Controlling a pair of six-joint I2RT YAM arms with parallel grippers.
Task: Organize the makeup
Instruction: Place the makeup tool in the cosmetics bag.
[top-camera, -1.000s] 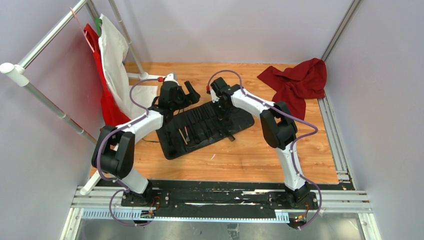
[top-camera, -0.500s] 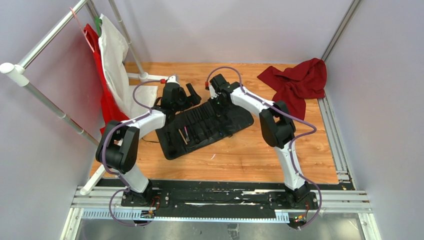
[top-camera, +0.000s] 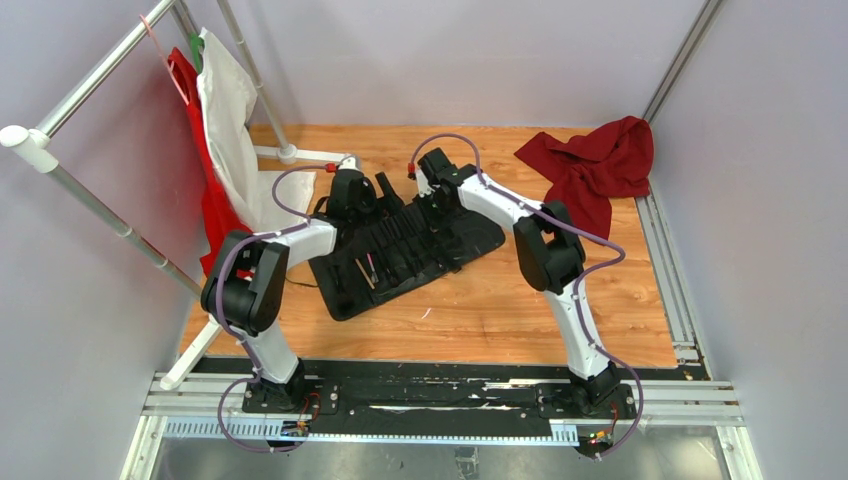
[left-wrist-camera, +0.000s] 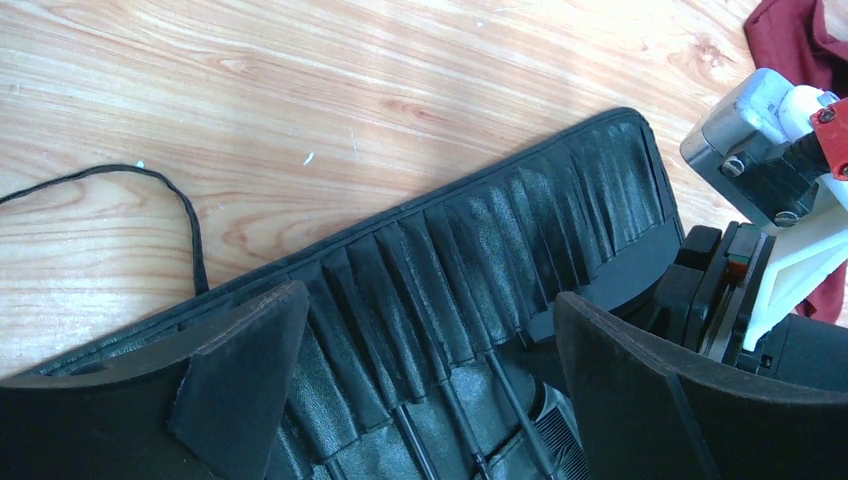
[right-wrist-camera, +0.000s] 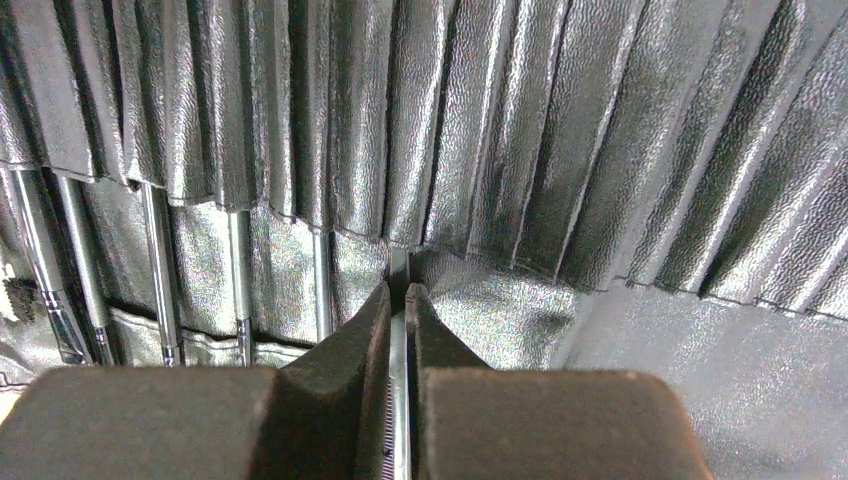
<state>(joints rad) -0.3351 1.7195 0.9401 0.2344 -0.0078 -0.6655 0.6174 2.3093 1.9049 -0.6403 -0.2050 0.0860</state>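
Comb (right-wrist-camera: 399, 400), thin and black with fine teeth along one edge, sits pinched between the fingers of the right gripper (right-wrist-camera: 398, 296), which are pressed together on it with only the comb's thickness between them. Its far end meets the mouth of a slot in the black pleated case (right-wrist-camera: 560, 150), roughly midway along the row of pockets. To the left of it, several slim brushes (right-wrist-camera: 160, 270) stand tucked in neighbouring slots, their handles running out below the pocket edge.

From above, the case (top-camera: 470, 240) lies unrolled at a slant on the wooden table (top-camera: 500, 310), with a pink-handled and a tan-handled brush showing toward its near left end. The right gripper (top-camera: 440, 207) is down on the far half of the case. The left gripper (left-wrist-camera: 425, 300) hangs just beside it over the same strip, fingers (left-wrist-camera: 240, 370) spread wide and holding nothing, with the pleated pockets and a few dark brush handles visible between them.

A thin black cord (left-wrist-camera: 190, 215) trails from the case across the bare wood. A crumpled red cloth (top-camera: 595, 165) lies at the far right corner, well apart from the case, and a white cloth (top-camera: 225, 110) hangs from the pipe rack at the left.
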